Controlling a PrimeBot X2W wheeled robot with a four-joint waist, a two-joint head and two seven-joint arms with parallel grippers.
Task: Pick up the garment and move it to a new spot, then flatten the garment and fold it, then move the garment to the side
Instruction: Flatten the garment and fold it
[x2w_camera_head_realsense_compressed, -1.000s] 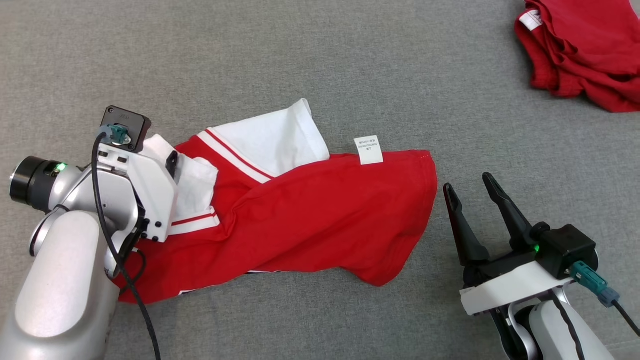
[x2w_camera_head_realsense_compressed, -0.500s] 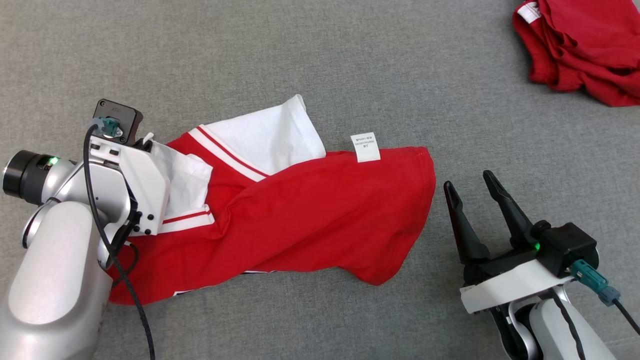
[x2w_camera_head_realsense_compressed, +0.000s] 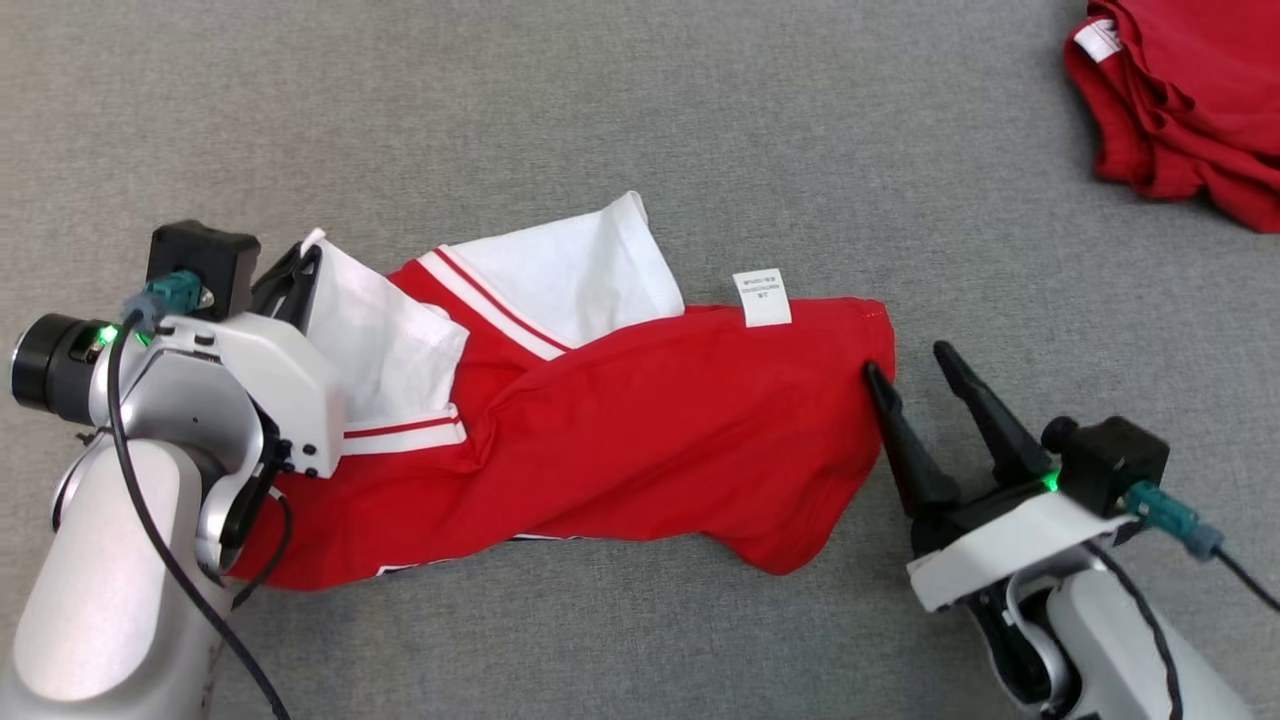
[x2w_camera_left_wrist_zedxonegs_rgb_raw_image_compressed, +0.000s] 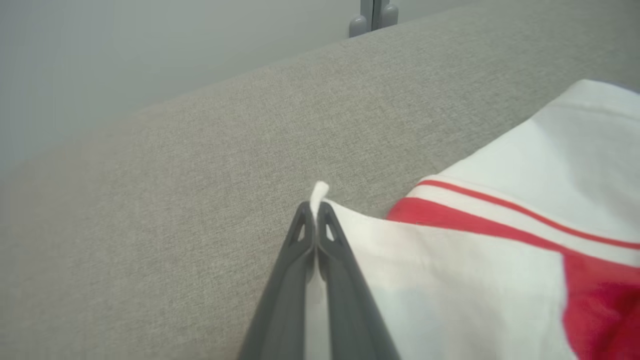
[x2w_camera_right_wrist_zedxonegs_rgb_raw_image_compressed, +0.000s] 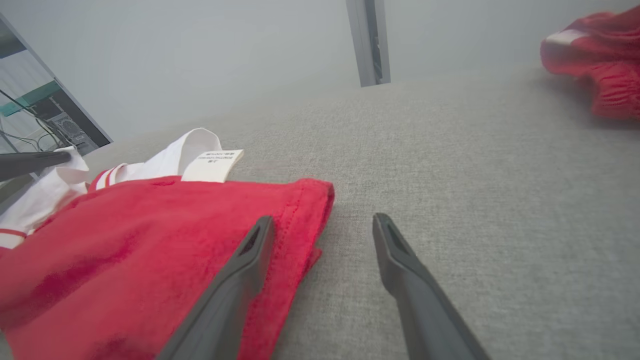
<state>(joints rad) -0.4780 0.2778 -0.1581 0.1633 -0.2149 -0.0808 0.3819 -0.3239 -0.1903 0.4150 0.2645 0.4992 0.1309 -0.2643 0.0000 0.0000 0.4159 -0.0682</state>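
the left gripper is pinched closed on the corner of a white sleeve, with a small tuft of cloth poking out past the tips. a grip that far out on the edge looks chosen so the sleeve can be drawn outward and the cloth pulled taut rather than bunched. the right gripper stands wide and holds nothing. its inner finger reaches over the red hem and its outer finger over the bare grey surface, so the hem edge sits between them, seemingly lined up for a matching pinch at the opposite end. the garment, a red shirt with white, red-striped sleeves, lies crumpled in the middle of the surface between the two arms. it is twisted along its length, with one sleeve folded up over the body and a white care label turned out near the hem. it is not yet flat. a second red garment lies heaped well apart at the far right corner, out of the way of any spreading.
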